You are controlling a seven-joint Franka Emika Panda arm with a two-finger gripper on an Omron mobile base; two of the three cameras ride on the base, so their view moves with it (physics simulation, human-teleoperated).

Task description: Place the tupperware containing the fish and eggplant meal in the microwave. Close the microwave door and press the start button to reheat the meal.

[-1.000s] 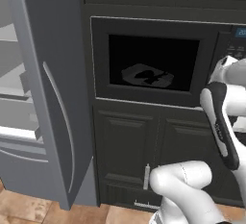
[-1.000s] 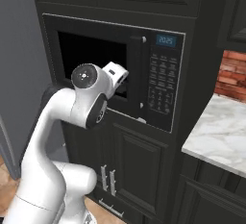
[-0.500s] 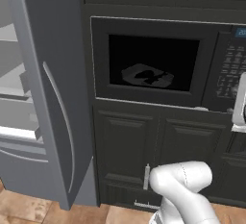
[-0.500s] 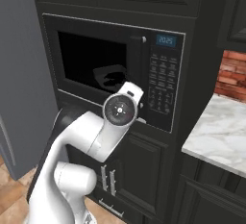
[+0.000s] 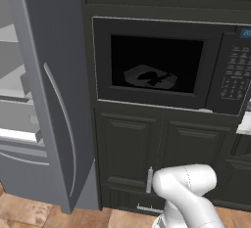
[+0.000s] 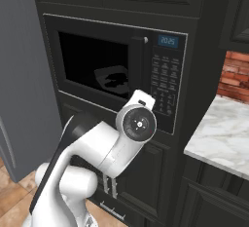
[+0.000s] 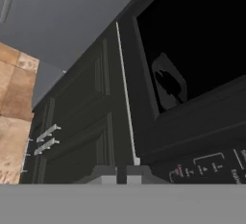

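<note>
The microwave is black and built in, and its door is closed. Through the dark glass I see the whitish tupperware with dark food lumps inside. The keypad panel with a blue display sits to the right of the door. My gripper hovers in front of the microwave's lower edge, just below the keypad's left side. In the hand view the gripper has its fingertips side by side, shut on nothing, with keypad buttons close to the right.
A tall grey fridge door stands open at the left, with shelves behind it. Dark cabinet doors with metal handles lie below the microwave. A marble counter and brick wall are at the right.
The arm has swung right and down, from in front of the door window to the keypad's lower left. The gripper has gone from open to shut.
</note>
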